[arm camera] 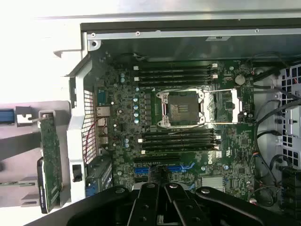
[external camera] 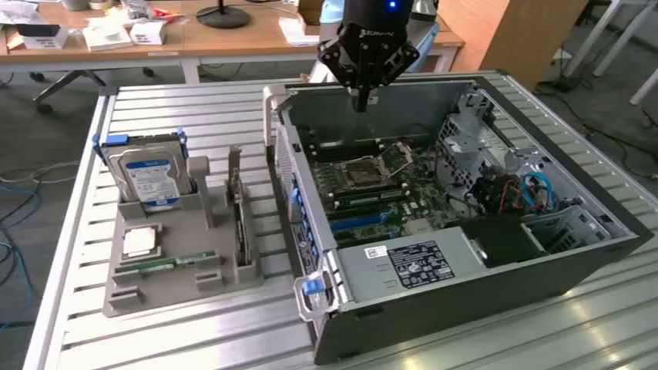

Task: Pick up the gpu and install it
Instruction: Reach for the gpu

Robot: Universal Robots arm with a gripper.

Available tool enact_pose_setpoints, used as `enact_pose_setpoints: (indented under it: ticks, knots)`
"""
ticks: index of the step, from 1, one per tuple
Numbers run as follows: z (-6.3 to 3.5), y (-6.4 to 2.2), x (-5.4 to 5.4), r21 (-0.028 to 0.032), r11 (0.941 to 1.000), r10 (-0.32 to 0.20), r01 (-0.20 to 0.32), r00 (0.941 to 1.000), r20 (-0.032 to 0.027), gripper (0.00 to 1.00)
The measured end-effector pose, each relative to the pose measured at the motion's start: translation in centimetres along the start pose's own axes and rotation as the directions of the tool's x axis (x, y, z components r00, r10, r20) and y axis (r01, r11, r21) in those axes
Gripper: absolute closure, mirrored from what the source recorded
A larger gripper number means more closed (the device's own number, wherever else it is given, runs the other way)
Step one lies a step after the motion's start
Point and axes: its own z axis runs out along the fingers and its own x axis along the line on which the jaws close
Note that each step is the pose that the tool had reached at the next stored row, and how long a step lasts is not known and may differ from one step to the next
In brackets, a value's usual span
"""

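The gpu stands on edge in a slot of the grey holder, at the exterior view's left of the open computer case. In the wrist view the gpu appears as a thin board just outside the case wall. My gripper hangs above the case's far side, over the motherboard, well away from the gpu. Its fingers are shut with nothing between them. In the wrist view the gripper points at the motherboard and its blue slots.
A silver hard drive with a blue-white label stands in the holder, with a CPU chip and a green RAM stick lying nearby. The CPU socket is open. Cables and drive cages fill the case's right side.
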Motion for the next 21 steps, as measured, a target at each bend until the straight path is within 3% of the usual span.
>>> enact_pose_setpoints:
  ticks: [12, 21]
  knots:
    - [0.0, -0.01, 0.2, -0.0001, 1.0, 0.0, 0.0, 1.0, 0.0002, 0.89]
    - [-0.03, -0.09, 1.2, 0.0, 1.0, 0.0, 0.0, 1.0, 0.0001, 0.89]
